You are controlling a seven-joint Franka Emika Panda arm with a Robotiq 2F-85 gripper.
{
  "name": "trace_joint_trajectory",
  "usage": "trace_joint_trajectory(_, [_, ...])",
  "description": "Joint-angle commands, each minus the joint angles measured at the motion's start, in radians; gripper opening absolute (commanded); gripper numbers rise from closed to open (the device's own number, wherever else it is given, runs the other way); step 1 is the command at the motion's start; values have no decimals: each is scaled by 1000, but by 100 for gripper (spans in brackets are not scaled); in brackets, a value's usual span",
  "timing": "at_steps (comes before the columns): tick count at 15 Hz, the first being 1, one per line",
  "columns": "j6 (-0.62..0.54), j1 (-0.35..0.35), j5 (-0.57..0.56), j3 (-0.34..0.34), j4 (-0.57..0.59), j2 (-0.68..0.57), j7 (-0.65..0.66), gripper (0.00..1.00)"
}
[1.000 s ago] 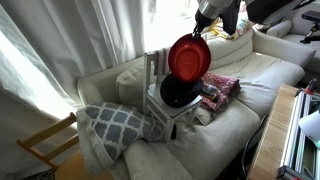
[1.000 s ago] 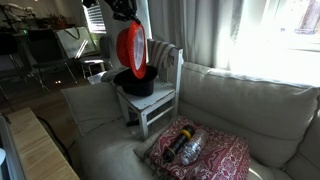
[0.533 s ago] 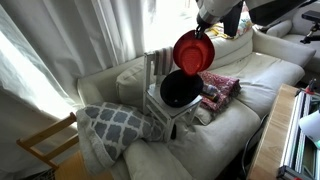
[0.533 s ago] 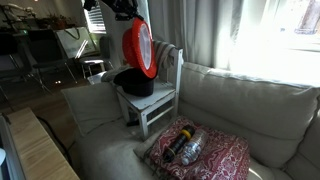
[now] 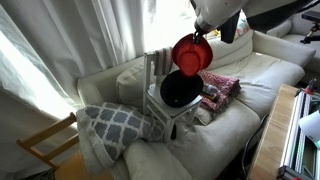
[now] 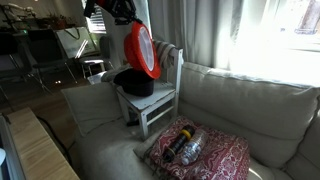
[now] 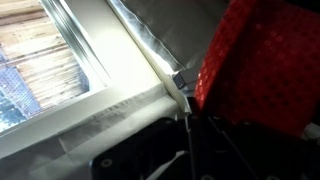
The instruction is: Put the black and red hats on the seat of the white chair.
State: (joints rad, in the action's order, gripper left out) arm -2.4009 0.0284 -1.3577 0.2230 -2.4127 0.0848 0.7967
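Fingers [image 5: 204, 35] were clenched on the rim of the red hat [image 5: 191, 55], and the hat hung off them in mid-air, its round face turned out toward the room. Straight below the fingers sat the black hat [image 5: 177, 91], already down on the seat of the white chair [image 5: 156, 66]. The red one's lower edge was close above it; whether the two touched, I couldn't tell. Seen side-on in an exterior view, the fingers were up above the chair's slatted back, with the red hat tipped on edge beneath them, leaning out over the seat. The chair itself stood on the cushions of a pale sofa [image 6: 250, 105]. Lower down and off to one side of the fingers lay a red patterned cushion [image 6: 215, 158] with a dark bottle [image 6: 185, 148] resting on it. On the other side, down by the chair's legs, was a grey and white pillow [image 5: 115, 122]. In the wrist view, red mesh filled the space right beside the fingers, with a bright window frame [image 7: 90, 70] beyond.
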Motion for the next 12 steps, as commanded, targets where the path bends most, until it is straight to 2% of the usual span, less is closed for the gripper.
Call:
trace_joint_trajectory(1, [7,55,-45,-22,5,-48,51,1])
trace_joint_trajectory(12, [-21,123,6,-14,34,-130,24,1])
